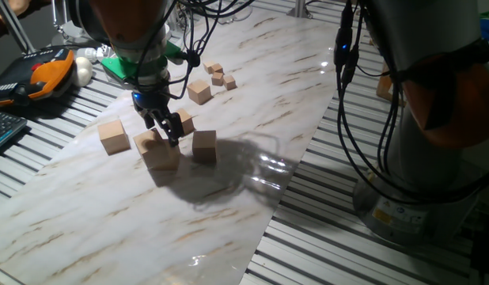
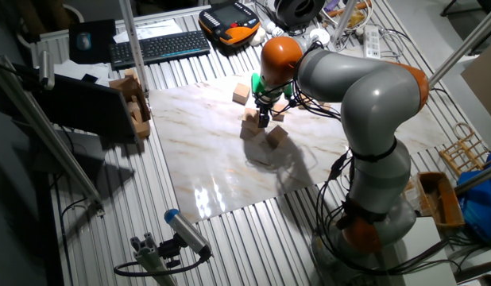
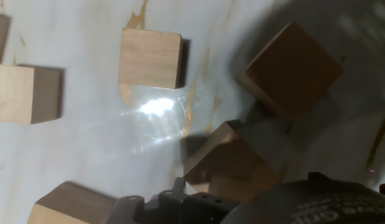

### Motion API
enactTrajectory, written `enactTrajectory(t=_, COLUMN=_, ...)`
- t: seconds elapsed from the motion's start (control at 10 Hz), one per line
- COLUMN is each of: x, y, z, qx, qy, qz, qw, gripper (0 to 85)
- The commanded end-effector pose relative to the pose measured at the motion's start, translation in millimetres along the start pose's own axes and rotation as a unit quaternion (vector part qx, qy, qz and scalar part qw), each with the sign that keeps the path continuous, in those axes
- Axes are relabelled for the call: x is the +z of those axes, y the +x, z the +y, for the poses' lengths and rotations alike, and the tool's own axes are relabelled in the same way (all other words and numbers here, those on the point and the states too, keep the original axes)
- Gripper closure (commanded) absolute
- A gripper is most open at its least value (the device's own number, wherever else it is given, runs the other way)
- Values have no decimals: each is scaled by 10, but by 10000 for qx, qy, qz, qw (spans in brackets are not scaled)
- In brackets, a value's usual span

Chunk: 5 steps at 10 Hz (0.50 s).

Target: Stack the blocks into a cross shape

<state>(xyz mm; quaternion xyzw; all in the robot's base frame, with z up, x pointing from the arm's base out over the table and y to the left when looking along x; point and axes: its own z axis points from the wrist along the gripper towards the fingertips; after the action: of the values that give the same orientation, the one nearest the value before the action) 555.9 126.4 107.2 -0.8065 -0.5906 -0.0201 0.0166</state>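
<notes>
gripper [image 1: 167,131]: low over the marble board [image 1: 252,95], left of centre in one fixed view; fingertips down among the big blocks. It's parted; can't tell whether it holds anything.
block under gripper [image 1: 159,150]: right below the fingertips, on the board; contact not clear.
block left [image 1: 113,135]: just left of it, small gap between.
block right [image 1: 203,146]: just right of the gripper, on the board.
block behind [image 1: 183,122]: partly hidden by the fingers.
stack: all four look single-layer, nothing stacked.
medium cube [image 1: 199,93]: further up the board, well apart.
small cubes [image 1: 220,75]: cluster, upper centre.
hand view: gripper body along bottom edge, blocks spread around it.
arm [image 2: 353,87]: grey and orange, right of the other fixed view.
</notes>
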Motion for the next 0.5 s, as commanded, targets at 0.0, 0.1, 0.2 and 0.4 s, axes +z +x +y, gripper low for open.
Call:
enactTrajectory(t=0.0, x=-15, y=-4, z=4, qx=-24, qy=23, qz=-7, qw=10000, gripper=0)
enactTrajectory(t=0.1, x=-38, y=-11, z=10, qx=-47, qy=37, qz=-11, qw=10000, gripper=0)
enactTrajectory(t=0.2, x=-63, y=-23, z=12, qx=-85, qy=43, qz=-21, qw=10000, gripper=0)
enactTrajectory(t=0.4, x=-92, y=-45, z=19, qx=-170, qy=94, qz=-36, qw=9998, gripper=0)
